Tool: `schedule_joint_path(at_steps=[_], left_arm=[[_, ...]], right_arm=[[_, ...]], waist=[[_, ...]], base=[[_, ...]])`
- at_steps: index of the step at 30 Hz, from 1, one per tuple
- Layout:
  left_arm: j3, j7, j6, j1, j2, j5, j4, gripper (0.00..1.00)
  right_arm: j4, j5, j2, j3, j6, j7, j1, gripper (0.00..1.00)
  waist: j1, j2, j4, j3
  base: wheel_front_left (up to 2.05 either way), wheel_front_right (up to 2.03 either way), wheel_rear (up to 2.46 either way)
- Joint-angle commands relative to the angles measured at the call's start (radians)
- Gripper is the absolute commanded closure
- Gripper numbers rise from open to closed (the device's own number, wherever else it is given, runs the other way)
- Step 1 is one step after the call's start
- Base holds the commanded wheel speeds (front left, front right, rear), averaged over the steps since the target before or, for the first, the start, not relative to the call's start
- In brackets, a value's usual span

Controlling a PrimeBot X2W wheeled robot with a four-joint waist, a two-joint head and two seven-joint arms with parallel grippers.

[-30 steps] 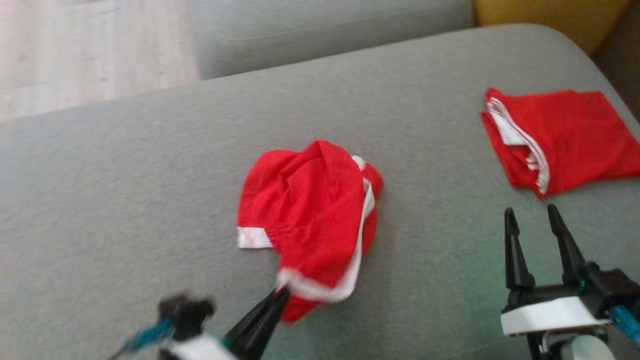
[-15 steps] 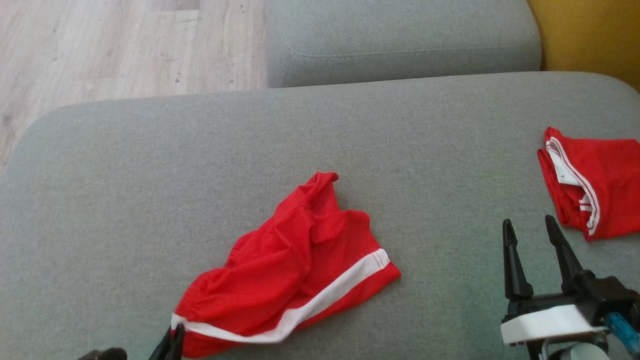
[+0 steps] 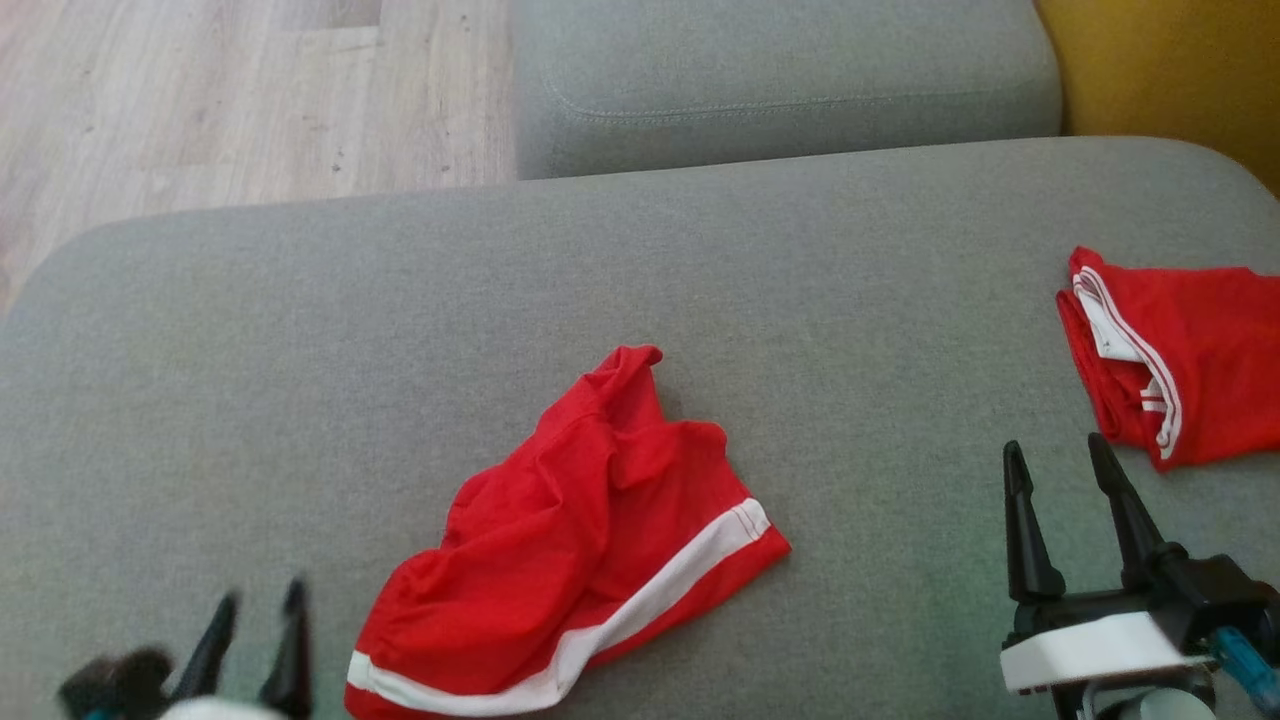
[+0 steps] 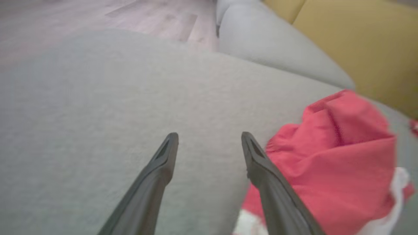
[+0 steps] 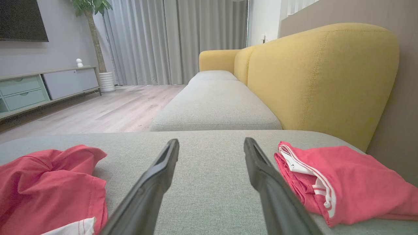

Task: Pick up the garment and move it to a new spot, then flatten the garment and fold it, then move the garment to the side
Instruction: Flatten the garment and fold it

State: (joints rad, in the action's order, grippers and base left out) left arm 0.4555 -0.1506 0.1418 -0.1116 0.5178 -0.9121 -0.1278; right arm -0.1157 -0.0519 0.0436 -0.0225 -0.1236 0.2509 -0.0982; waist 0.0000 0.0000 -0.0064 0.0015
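A crumpled red garment with a white stripe lies near the front middle of the grey sofa cushion; it also appears as the red garment at the right and the red garment at the lower left. My left gripper stands open at the lower left, just left of the garment's corner, with nothing between its fingers. My right gripper is open and empty at the lower right, its fingers pointing across the bare cushion.
A second red garment, folded, lies at the cushion's right edge, also seen as the folded garment. Another grey cushion lies beyond, a yellow backrest at the right, wooden floor to the left.
My left gripper has dragged the garment toward the front left, spreading it out, then opened and let go of its corner. The head camera shifted. The right gripper stayed put.
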Motion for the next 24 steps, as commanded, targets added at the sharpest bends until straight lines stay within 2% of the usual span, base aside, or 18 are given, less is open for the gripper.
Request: schedule_joint_path(at_steps=[1,5,11,14,19,23,24], left_arm=[[-0.032,-0.007,-0.001,0.077,0.009,0.010,0.039,0.00],[0.048,0.056,-0.019,0.202,-0.060,0.040,0.098,0.00],[0.158,0.178,-0.049,0.391,-0.169,0.068,-0.027,0.00],[0.174,0.231,-0.055,0.446,-0.193,0.056,-0.103,0.00],[0.201,0.341,-0.073,0.500,-0.194,0.032,-0.223,0.00],[0.229,0.401,-0.121,0.523,-0.214,0.007,-0.331,0.00],[0.235,0.402,-0.135,0.529,-0.220,0.006,-0.351,0.42]], right_arm=[[0.033,-0.002,0.007,0.021,-0.007,0.011,0.015,0.00],[0.031,-0.001,0.007,0.033,-0.007,0.011,0.031,0.00],[0.028,0.001,0.007,0.052,-0.007,0.011,0.055,0.00],[0.025,0.006,0.007,0.052,-0.007,0.011,0.055,0.00],[0.026,0.012,0.007,0.047,-0.007,0.011,0.045,0.00],[0.020,0.012,0.007,0.059,-0.007,0.011,0.046,0.00],[0.019,0.012,0.007,0.061,-0.007,0.011,0.047,0.00]], waist=[[0.0000,0.0000,-0.001,0.002],[0.0000,0.0000,-0.014,0.022],[0.0000,0.0000,-0.058,0.044],[0.0000,0.0000,-0.084,0.046],[0.0000,0.0000,-0.108,0.049],[0.0000,0.0000,-0.122,0.045],[0.0000,0.0000,-0.125,0.045]], base=[[0.00,0.00,0.00],[0.00,0.00,0.00],[0.00,0.00,0.00],[0.00,0.00,0.00],[0.00,0.00,0.00],[0.00,0.00,0.00],[0.00,0.00,0.00]])
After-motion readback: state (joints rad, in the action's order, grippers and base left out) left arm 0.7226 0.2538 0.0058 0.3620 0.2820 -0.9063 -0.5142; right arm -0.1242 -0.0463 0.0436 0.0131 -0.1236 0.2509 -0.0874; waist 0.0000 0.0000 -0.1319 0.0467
